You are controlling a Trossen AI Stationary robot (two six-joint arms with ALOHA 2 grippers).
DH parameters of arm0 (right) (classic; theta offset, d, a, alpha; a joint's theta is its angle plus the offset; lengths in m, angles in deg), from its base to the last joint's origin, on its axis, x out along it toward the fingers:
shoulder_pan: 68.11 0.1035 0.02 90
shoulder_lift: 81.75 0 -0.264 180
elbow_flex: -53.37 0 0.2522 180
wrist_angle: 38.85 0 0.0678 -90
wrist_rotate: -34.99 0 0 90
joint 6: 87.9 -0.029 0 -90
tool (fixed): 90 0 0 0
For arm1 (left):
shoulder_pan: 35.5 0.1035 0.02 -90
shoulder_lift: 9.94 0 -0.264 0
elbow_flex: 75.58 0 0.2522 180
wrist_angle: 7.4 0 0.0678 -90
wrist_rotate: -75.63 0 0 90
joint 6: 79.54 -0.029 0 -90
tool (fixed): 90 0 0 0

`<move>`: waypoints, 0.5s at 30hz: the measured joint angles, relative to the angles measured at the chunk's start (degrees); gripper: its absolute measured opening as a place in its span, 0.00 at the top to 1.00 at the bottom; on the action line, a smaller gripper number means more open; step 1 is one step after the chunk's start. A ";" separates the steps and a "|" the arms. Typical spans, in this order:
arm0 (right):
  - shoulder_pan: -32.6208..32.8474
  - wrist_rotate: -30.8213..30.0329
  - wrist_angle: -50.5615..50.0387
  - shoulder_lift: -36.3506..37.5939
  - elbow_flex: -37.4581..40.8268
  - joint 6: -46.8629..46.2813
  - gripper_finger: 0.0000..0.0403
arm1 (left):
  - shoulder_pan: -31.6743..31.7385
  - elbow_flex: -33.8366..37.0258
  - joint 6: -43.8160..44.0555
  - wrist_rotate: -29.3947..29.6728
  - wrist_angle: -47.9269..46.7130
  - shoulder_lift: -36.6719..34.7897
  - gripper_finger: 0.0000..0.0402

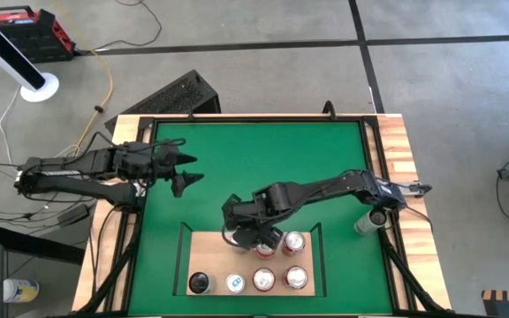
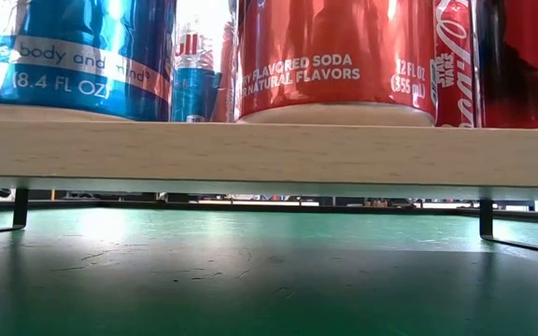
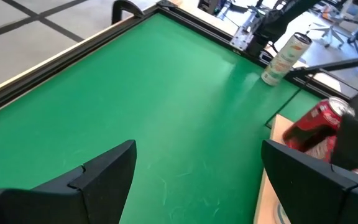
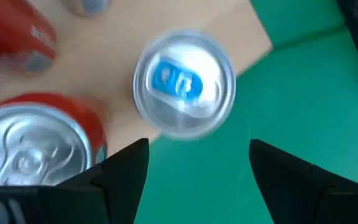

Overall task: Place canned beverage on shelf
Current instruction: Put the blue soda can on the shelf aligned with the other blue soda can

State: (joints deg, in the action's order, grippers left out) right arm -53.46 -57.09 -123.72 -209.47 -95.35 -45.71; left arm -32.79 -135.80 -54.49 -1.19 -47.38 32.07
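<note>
The shelf [image 1: 210,252], a pale-wood board with thin black rails, stands on the green mat near the table's near edge. Several cans stand upright on it: red ones [image 1: 292,242], a dark one [image 1: 200,283] and a silver can with a blue tab [image 1: 235,283]. My right gripper [image 1: 241,237] hovers open over the board's far left part. In the right wrist view its fingers [image 4: 197,165] stand apart with only green mat between them, short of the blue-tab can [image 4: 184,84] and beside a red can [image 4: 33,143]. My left gripper [image 1: 188,170] waits open over the mat's left side.
A slim pale can [image 1: 365,223] stands on the green mat at its right edge, also seen in the left wrist view [image 3: 284,59]. The mat's far half [image 1: 263,159] is bare green. In the low view the board [image 2: 269,154] stands raised on thin black legs [image 2: 485,217].
</note>
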 joint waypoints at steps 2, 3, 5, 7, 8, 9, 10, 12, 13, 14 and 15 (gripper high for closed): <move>0.50 -2.61 -2.10 0.89 0.02 -2.24 0.25 | -0.02 0.00 -0.62 -0.71 0.01 0.02 0.18; 0.57 -4.04 -2.85 1.16 0.02 -3.80 0.25 | -0.02 0.00 -0.93 -1.06 0.03 0.02 0.18; 0.74 -6.44 -5.57 2.48 0.01 -7.91 0.25 | 0.01 0.00 -2.38 -2.78 0.34 0.02 0.18; 0.69 -7.39 -8.62 3.48 0.00 -14.21 0.25 | 0.01 0.00 -3.67 -5.37 1.40 0.31 0.18; 0.60 -7.44 -9.79 4.09 -0.06 -18.03 0.25 | -0.01 0.00 -4.24 -6.97 2.45 0.65 0.18; 0.62 -7.44 -11.88 5.08 -0.04 -22.19 0.25 | -0.03 0.00 -4.73 -9.30 3.54 1.19 0.18; 0.64 -7.25 -13.94 5.75 -0.01 -26.67 0.25 | -0.23 0.00 -4.97 -12.03 4.89 2.02 0.18; 0.60 -7.20 -17.88 6.74 -0.07 -36.07 0.25 | -1.35 0.00 -5.67 -17.35 8.93 4.35 0.18; 0.62 -7.16 -19.09 7.56 0.02 -40.29 0.25 | -2.17 0.00 -6.38 -19.63 10.89 5.73 0.18; 0.73 -7.05 -18.79 8.17 0.69 -44.11 0.25 | -3.30 0.00 -7.54 -21.85 13.31 7.57 0.18; 0.87 -6.59 -18.25 8.96 1.60 -47.09 0.25 | -4.60 0.00 -8.95 -23.79 16.28 9.39 0.18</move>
State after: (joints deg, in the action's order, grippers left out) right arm -52.60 -63.68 -141.97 -200.51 -93.75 -92.80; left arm -37.38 -135.80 -63.44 -24.97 -31.11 41.46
